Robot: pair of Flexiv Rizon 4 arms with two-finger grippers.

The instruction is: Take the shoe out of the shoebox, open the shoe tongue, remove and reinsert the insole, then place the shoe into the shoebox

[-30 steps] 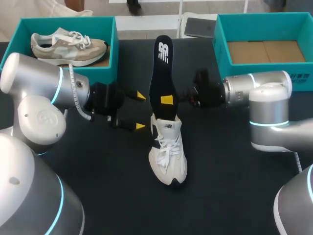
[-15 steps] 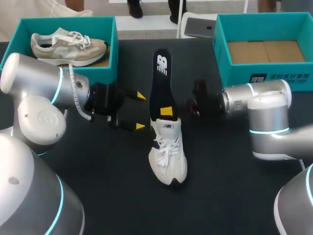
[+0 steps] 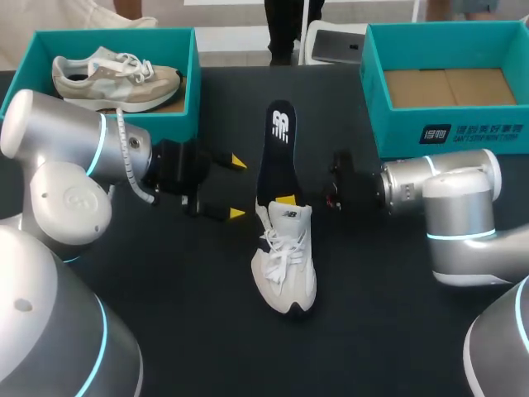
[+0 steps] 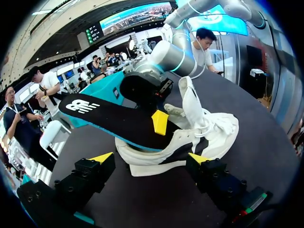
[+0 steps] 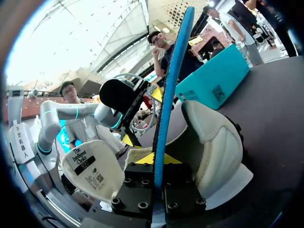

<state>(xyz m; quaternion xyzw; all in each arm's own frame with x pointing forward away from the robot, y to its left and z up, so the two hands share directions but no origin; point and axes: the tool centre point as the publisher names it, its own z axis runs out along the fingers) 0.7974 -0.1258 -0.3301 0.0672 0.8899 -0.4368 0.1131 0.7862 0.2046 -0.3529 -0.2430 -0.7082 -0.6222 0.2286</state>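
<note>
The white sneaker (image 3: 285, 265) sits on its sole near the middle of the dark worktop (image 3: 380, 289), toe toward me and heel toward the far side. Its tongue (image 4: 190, 97) is folded up and forward, away from the opening. The black insole (image 3: 277, 153) has its front end down in that opening, while its logo end sticks out past the heel, slanting away from the shoe. My right pincer (image 3: 287, 201) comes in from the right and is clamped on the insole just above the collar. In the right wrist view the blue-edged insole runs edge-on between its two fingers. My left pincer (image 3: 237, 188) hovers just left of the heel with its yellow tips spread wide, touching nothing. From its own camera the sneaker and insole lie ahead of the spread fingers. At the far left stands the left shoebox (image 3: 192, 74), teal, with a beige sneaker (image 3: 116, 76) lying inside. At the far right the right shoebox (image 3: 397, 136) shows only its cardboard floor.
</note>
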